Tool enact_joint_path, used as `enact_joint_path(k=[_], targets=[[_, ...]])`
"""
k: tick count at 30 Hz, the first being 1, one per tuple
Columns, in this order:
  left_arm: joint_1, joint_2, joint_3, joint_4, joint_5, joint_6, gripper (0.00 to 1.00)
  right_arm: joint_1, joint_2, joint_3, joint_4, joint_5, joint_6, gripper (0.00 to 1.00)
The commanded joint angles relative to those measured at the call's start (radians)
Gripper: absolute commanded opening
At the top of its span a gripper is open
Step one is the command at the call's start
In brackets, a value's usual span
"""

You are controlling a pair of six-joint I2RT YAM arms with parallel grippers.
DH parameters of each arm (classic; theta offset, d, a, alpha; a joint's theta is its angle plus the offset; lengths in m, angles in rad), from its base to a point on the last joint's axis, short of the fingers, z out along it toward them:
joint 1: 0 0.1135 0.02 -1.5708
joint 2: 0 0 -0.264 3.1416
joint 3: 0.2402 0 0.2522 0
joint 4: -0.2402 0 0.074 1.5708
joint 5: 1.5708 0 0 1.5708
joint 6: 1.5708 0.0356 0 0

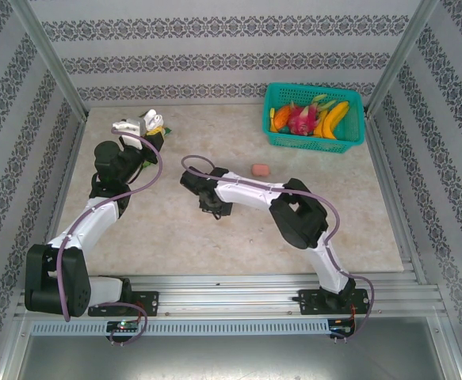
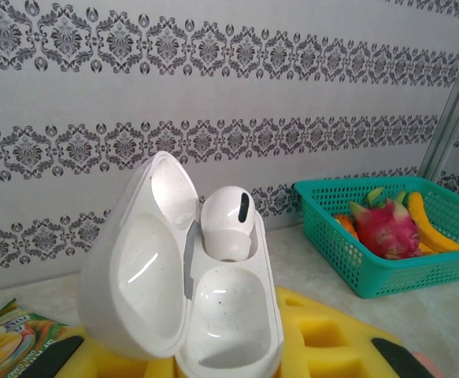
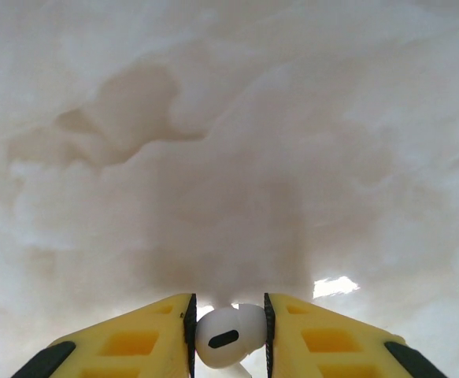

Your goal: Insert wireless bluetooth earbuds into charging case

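- White earbud (image 3: 227,337), bottom centre, is pinched between the narrow jaws of right gripper (image 3: 227,316).
- Left gripper (image 2: 221,356) is closed around open case (image 2: 233,311), lower centre; second earbud (image 2: 227,223) sits inside.

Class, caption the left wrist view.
Left hand holds an open white plastic case: one white earbud seated, one socket empty.

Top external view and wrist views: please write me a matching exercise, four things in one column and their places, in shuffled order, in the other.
Things
1. white case
2. loose earbud
3. green basket
4. pink case

Places
A. back right of the table
B. between the fingers of the right gripper
C. lying on the table, left of the basket
D. held open in the left gripper

Pairs: 1-D, 2-B, 3-A, 4-C
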Motion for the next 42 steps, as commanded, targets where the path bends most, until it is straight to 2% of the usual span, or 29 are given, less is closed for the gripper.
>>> enact_joint_path(k=[1,11,21,30,36,42], targets=[[0.018,-0.002,0.017,0.031,0.039,-0.021,0.00,-0.019,-0.076,-0.074,0.046,0.056,-0.038,0.30],[0.015,0.004,0.001,0.042,0.098,-0.033,0.00,-0.096,-0.243,-0.275,0.158,0.092,-0.125,0.30],[-0.003,0.017,-0.018,0.054,0.167,-0.038,0.00,-0.135,-0.399,-0.318,0.213,0.144,-0.218,0.31],[-0.039,0.033,-0.036,0.064,0.224,-0.029,0.00,-0.182,-0.605,-0.364,0.340,0.137,-0.329,0.31],[-0.095,0.054,-0.031,0.067,0.243,-0.012,0.00,-0.215,-0.731,-0.396,0.447,0.092,-0.395,0.32],[-0.188,0.088,-0.016,0.065,0.239,0.026,0.00,-0.245,-0.848,-0.443,0.594,0.022,-0.468,0.33]])
